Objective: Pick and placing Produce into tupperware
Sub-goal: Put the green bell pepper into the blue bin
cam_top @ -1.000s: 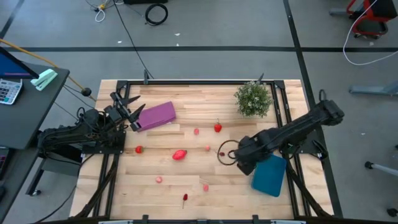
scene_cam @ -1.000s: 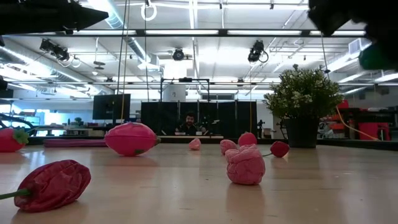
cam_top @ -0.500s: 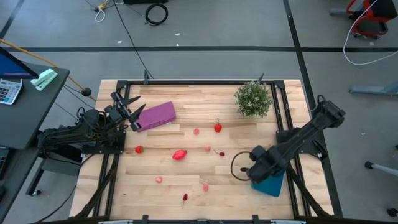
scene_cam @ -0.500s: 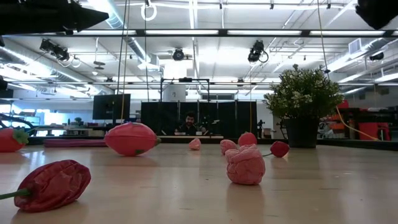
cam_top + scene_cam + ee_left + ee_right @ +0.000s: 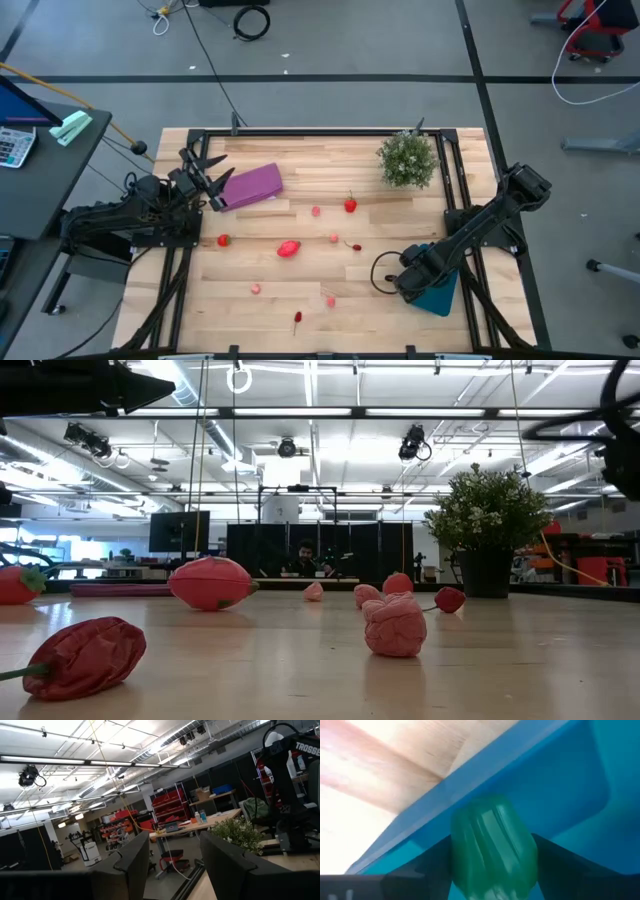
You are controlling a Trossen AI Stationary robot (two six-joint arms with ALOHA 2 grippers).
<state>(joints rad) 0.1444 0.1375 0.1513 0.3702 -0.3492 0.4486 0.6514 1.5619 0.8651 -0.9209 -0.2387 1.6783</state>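
My right gripper (image 5: 408,285) is shut on a green toy vegetable (image 5: 492,845) and stands over the left edge of the teal-blue tupperware (image 5: 441,293) at the table's near right. The right wrist view shows the tupperware's rim and inside (image 5: 560,780) just behind the green toy. Several red and pink toy produce pieces lie on the table, among them a strawberry (image 5: 350,205) and a larger pink-red piece (image 5: 288,248). My left gripper (image 5: 205,175) is open and empty at the table's left side, next to the flat purple object (image 5: 250,186). My right gripper pinches the green toy's two opposite sides (image 5: 457,855) between its two fingers (image 5: 560,862). The fingers come from above, slanting down toward the tupperware. The toy sticks out past the fingertips over the tupperware's inside; whether it touches the tupperware I cannot tell.
A bushy potted plant (image 5: 407,159) stands at the far right. More toys lie near the front: a dark red piece (image 5: 85,657), a pink piece (image 5: 394,625), a red one (image 5: 223,240) at the left. A black frame (image 5: 300,131) runs round the table.
My right gripper has carried the green toy from the table's middle right toward the near edge and a little to the right, and down, until it stands over the tupperware's left edge. The other toys have stayed where they were.
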